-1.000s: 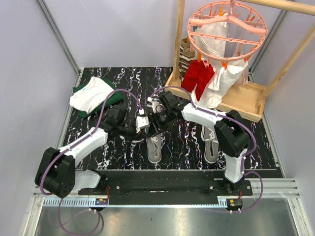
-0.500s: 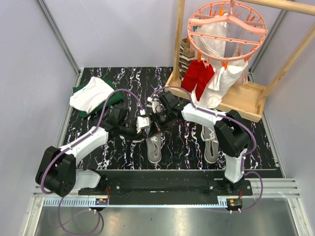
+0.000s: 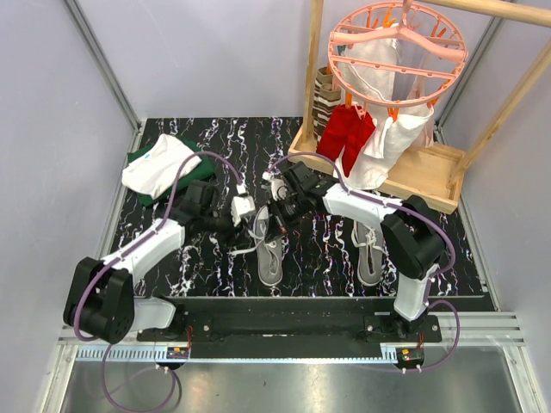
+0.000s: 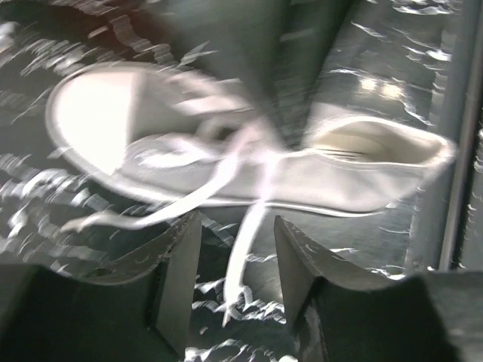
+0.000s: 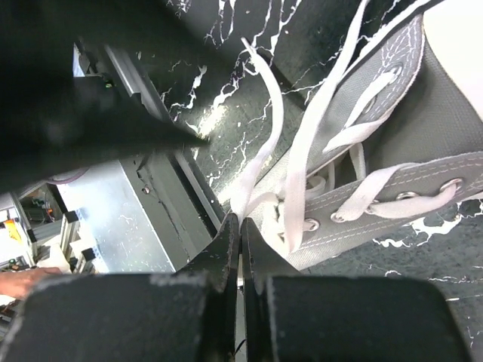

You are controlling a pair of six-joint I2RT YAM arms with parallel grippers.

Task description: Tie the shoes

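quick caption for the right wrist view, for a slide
Right gripper shut on a white lace beside the grey sneaker's eyelets

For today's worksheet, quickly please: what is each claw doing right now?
Left claw: open, holding nothing.
Right claw: closed on a white lace.

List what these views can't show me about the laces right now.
Left wrist: motion blur smears the shoe and laces; no knot is readable past the open left gripper.
Right wrist: a lace reaches the shut right gripper; its fingers hide any pinch.
Top: the right gripper covers part of that shoe's eyelets; the right arm hides the front of the other shoe.
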